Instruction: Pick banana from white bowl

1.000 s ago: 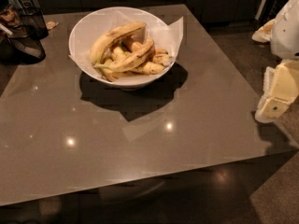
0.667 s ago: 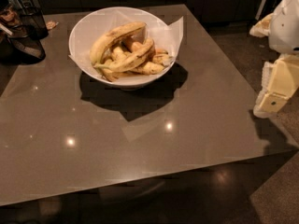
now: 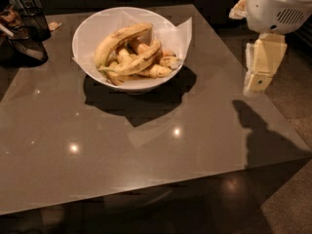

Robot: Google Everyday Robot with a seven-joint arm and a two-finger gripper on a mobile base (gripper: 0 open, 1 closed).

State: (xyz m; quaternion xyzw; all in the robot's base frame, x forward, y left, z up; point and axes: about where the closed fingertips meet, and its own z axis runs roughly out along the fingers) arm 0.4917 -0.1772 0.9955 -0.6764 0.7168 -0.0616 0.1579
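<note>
The white bowl, lined with white paper, stands on the far middle of the grey table. It holds several bananas. The banana, gently curved with brown streaks and a greenish stem pointing left, lies across the middle of the pile. A longer arched banana lies behind it, and short stubby ones lie beneath. My gripper, cream-coloured, hangs below the white arm housing over the table's right edge, well to the right of the bowl and above table height. It holds nothing that I can see.
The grey table has its front edge near the bottom and its right edge beside a speckled floor. Dark containers and clutter stand at the far left corner. The arm's shadow falls on the table's right front.
The arm and gripper have moved left and farther in, from beside the table's right side to over its right edge. The bowl and bananas have not moved.
</note>
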